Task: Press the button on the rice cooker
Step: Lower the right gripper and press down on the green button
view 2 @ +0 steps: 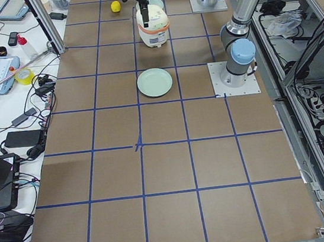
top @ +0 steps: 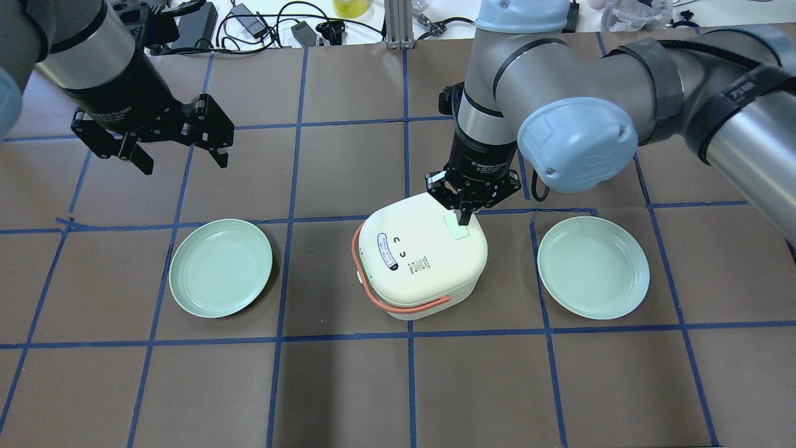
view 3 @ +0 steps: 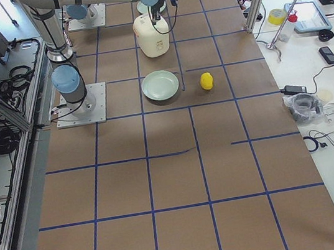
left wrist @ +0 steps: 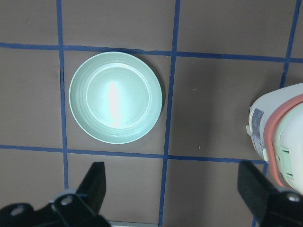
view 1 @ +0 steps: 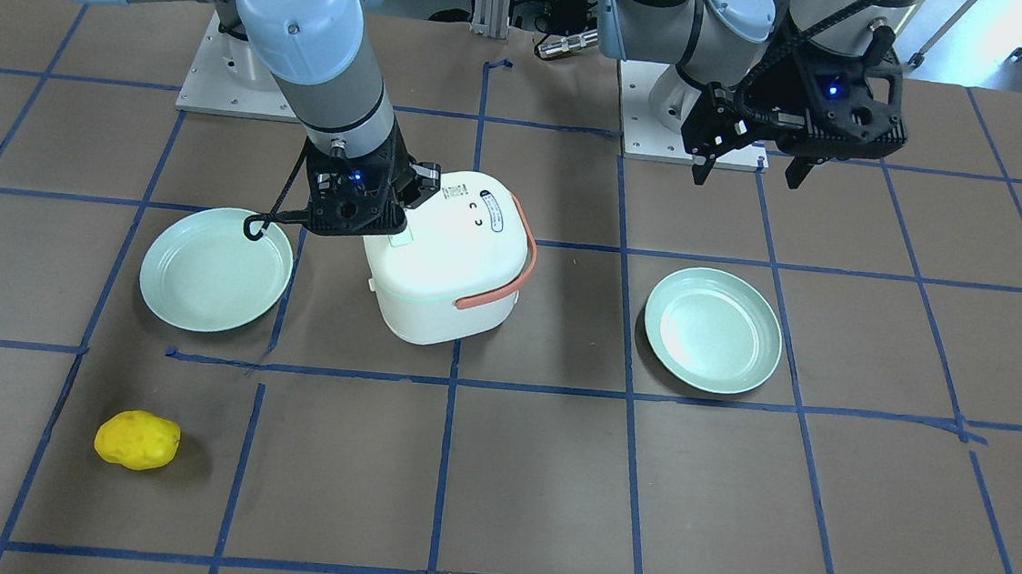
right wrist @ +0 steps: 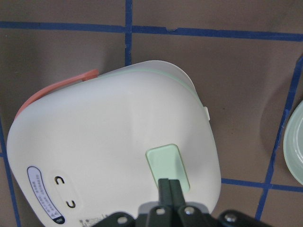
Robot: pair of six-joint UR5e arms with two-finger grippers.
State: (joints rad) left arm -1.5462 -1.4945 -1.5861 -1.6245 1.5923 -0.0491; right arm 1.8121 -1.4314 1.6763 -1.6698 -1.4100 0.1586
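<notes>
The rice cooker (top: pixel 423 261) sits central on the tabletop (top: pixel 348 386); the right gripper (top: pixel 463 218) — fingers (right wrist: pixel 175 191) pinched together, holding nothing — meets its green lid button (top: pixel 456 231); the left gripper (top: pixel 185 165) hovers apart, fingers spread wide, empty.

A pale green round plate (top: pixel 221 267) and a second green plate (top: pixel 592 267) flank the white rice cooker (top: pixel 423 261), well apart. Between them shows brown papered table (top: pixel 348 386).

White rounded plastic rice cooker (top: pixel 423 261): coral-orange band handle (top: pixel 398 307), pale green rectangular button (right wrist: pixel 168 165). Mint-green round plate (top: pixel 221 267); second mint-green round plate (top: pixel 594 267). Yellow lumpy object (view 1: pixel 137 440). Brown table covering (top: pixel 497 386), blue tape grid.
</notes>
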